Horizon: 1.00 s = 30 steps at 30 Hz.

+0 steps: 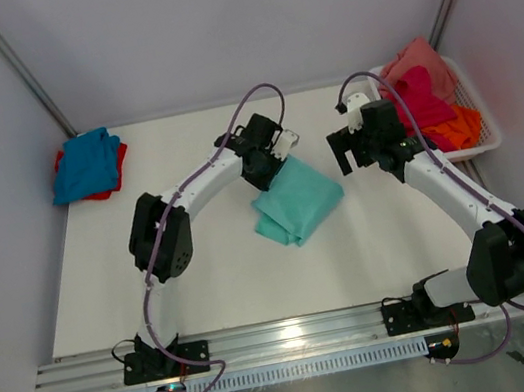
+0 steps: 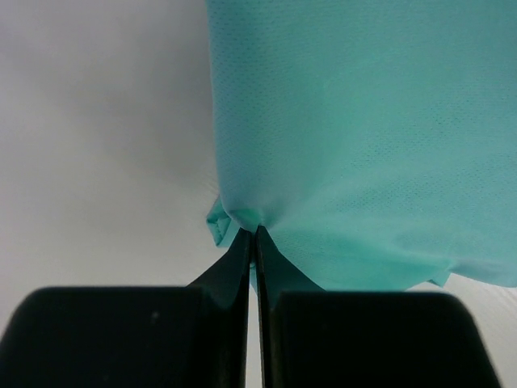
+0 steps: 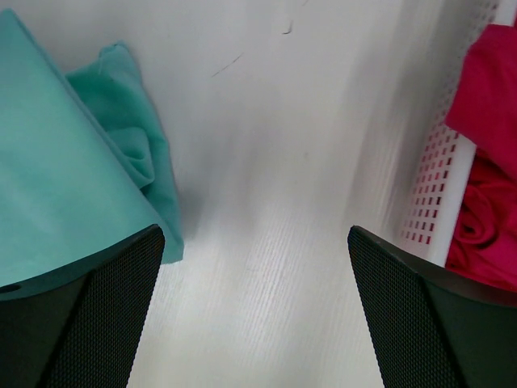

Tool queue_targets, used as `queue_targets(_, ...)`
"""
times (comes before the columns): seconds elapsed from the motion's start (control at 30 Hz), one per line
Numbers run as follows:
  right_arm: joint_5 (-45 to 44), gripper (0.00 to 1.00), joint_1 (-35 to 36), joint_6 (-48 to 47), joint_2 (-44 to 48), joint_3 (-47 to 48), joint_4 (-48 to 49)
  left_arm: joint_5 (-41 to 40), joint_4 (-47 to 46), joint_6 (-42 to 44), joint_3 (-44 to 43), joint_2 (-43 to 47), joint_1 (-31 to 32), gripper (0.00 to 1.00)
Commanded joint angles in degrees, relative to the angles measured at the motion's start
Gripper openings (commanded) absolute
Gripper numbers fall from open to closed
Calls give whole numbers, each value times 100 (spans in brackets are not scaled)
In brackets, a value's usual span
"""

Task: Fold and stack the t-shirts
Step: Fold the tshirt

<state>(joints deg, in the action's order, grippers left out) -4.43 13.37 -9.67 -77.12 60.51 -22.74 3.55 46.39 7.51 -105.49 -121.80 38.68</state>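
Pinching mint tee (image 1: 296, 202) edge w/ our left gripper (image 2: 255, 236), clamped tight on cloth. Tee lies folded, centre of table (image 1: 107, 294). Our right gripper (image 3: 254, 242) spread wide, hovering btwn tee & basket (image 3: 428, 186).

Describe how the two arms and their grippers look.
Both arms have white links and bulky black joint housings. A lilac cable loops along the left arm and another along the right arm. The left gripper and right gripper have black wedge-shaped fingers; the right one's pads show a fine dotted texture.
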Motion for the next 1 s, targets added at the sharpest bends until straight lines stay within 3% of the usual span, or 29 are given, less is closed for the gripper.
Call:
queue_targets(0.0,1153,99,-18,-245,127,224,-204,-65,-305,-241,247,481,-70,0)
queue_targets(0.3,2515,99,-18,-685,215,207,-521,-83,-534,-373,626,578,-308,0)
queue_targets(0.4,2613,99,-18,-720,189,233,-573,-100,-605,-355,723,648,-334,0)
queue_targets(0.83,2175,99,-27,-598,66,207,-416,-478,-676,-58,513,640,-501,0)
queue_targets(0.97,1087,99,-18,-90,31,206,14,74,-201,276,-128,438,-537,0)
